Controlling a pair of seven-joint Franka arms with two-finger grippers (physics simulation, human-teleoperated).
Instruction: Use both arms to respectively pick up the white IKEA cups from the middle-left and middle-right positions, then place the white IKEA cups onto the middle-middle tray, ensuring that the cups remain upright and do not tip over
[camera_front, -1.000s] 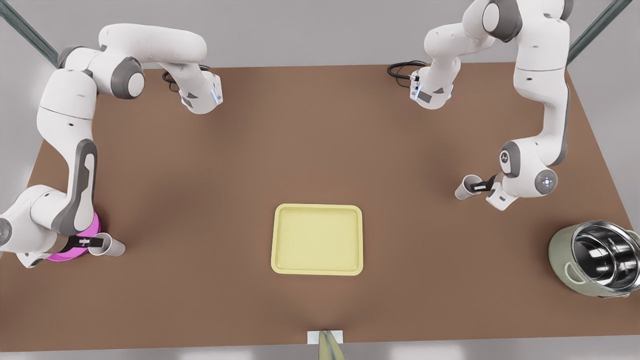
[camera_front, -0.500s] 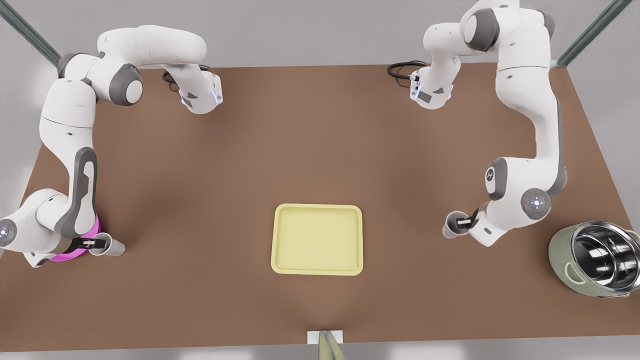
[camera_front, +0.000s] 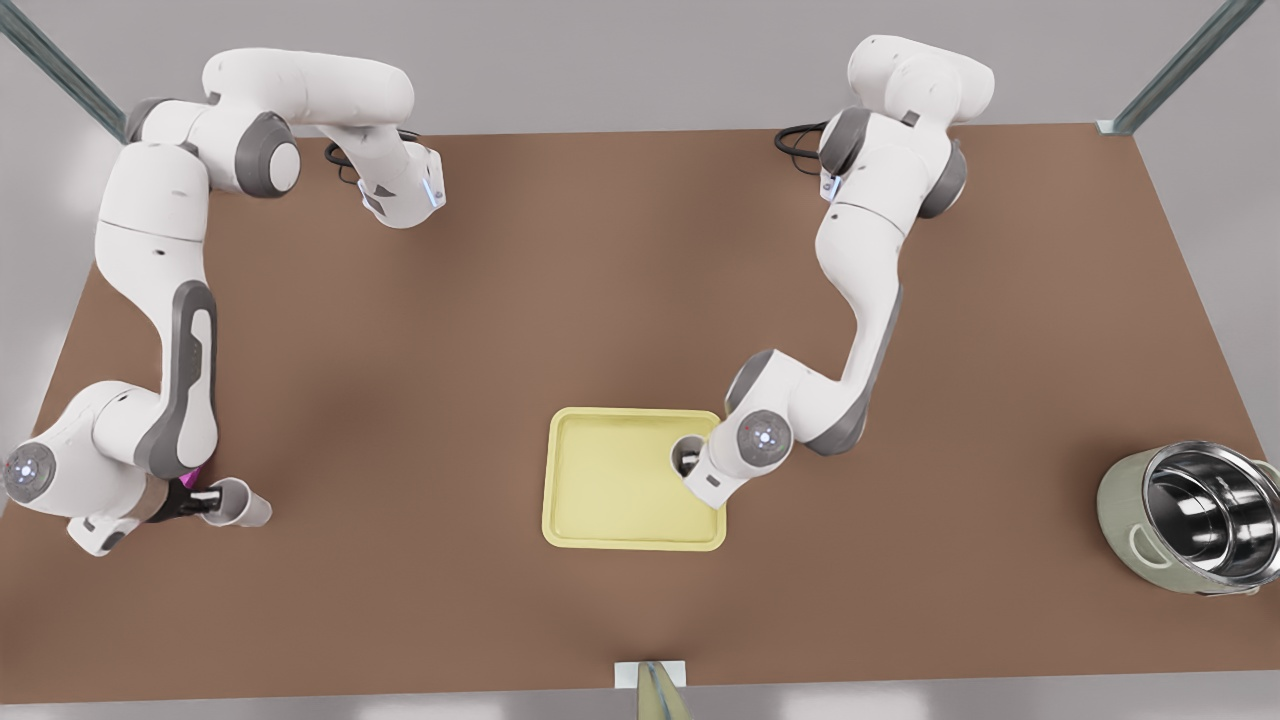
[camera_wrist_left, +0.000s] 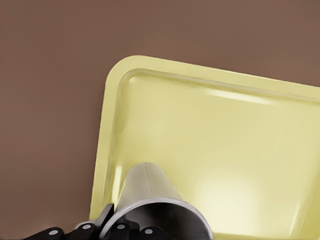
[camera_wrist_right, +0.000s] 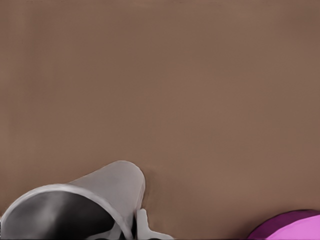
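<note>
Swinging across from the front view's right, the left gripper (camera_front: 690, 462) now holds its white cup (camera_front: 686, 455) over the tray (camera_front: 600, 500).
Right gripper (camera_front: 200, 497), fingers clamped on the other cup (camera_front: 240, 503), lingers beside the magenta bowl (camera_wrist_right: 290, 227); carrying it to the tray looks next.

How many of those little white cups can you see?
2. One small white tapered cup is held by the left gripper over the pale yellow tray; the other white cup is held by the right gripper near the front view's left edge.
</note>
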